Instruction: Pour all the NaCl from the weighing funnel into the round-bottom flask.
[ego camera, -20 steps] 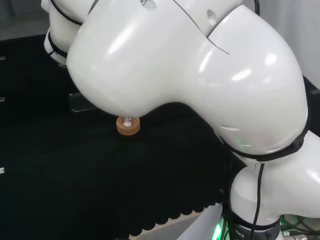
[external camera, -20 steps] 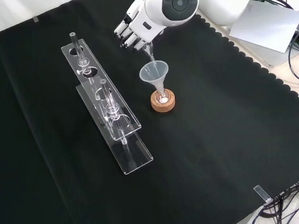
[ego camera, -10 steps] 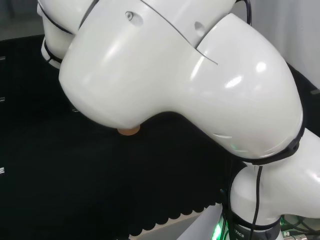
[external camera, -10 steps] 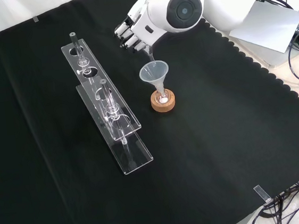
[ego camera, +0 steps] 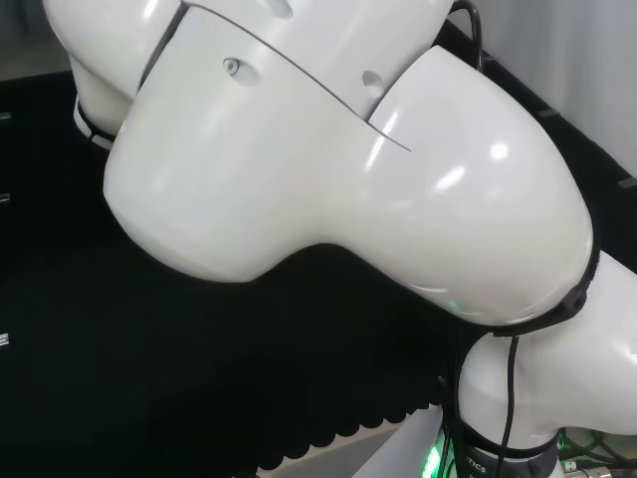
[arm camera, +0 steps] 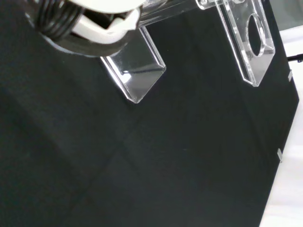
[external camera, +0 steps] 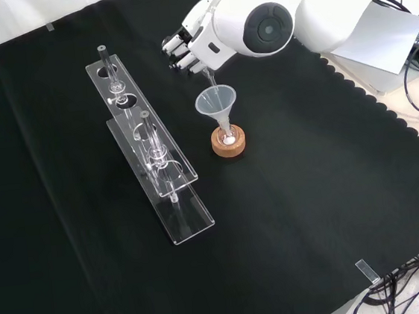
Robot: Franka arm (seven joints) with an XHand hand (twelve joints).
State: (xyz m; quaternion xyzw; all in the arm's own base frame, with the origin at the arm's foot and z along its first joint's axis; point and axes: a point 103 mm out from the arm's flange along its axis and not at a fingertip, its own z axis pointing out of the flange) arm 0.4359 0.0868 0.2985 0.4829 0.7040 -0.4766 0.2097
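In the front view the hand hangs above and left of a clear plastic funnel. That funnel sits in the neck of the round-bottom flask, which rests on a cork ring. The hand's fingers are curled round a clear weighing funnel, tilted with its tip down over the plastic funnel's mouth. A little white powder lies at the flask's bottom. In the wrist view a blurred part of the hand is close to the camera.
One clear acrylic rack with thin glass tubes stands left of the flask in the front view, and one rack foot is large in the wrist view. The arm's white link hides the bench middle in the head view. The cloth's scalloped edge runs at the right.
In the head view the arm's link has swung lower and left, covering the cork ring. In the front view the capped link has shifted right, while the hand stays over the funnel.
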